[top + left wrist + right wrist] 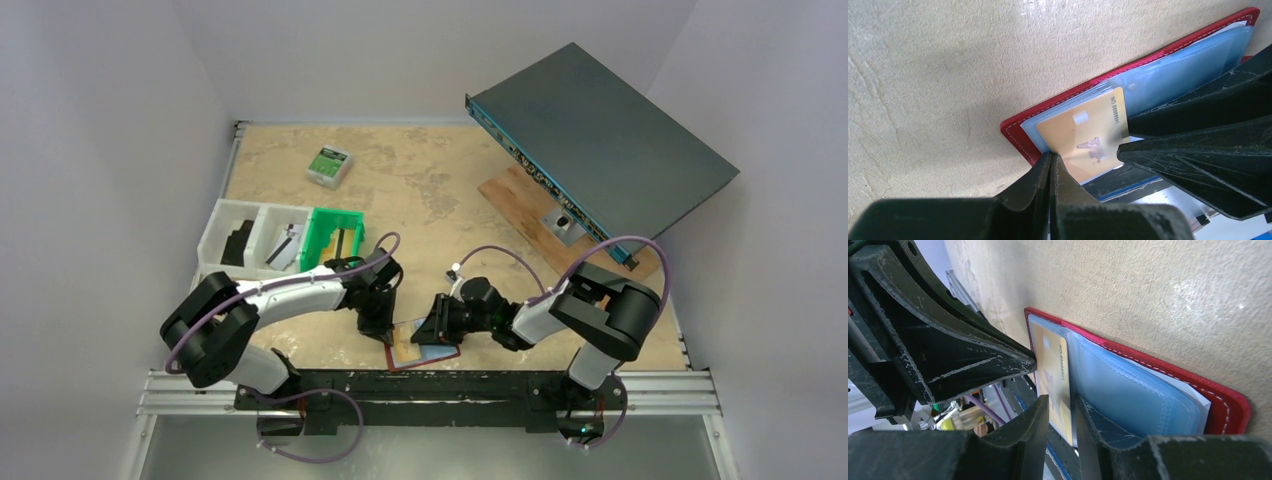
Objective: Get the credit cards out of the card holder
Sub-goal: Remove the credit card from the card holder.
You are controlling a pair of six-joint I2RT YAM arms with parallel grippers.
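I'm looking at a mottled beige tabletop (420,190) boxed in by plain white walls (110,120). The small red folding card holder (420,356) lies open at 6 o'clock, by the near edge. Both arms fold low and reach inward over it. The left gripper (1050,162) has its fingers pressed together at the gold credit card's (1083,135) corner. The right gripper (1062,402) stands partly apart, straddling the card's end beside the pale blue pocket (1128,390). I can't tell whether either one pinches the card.
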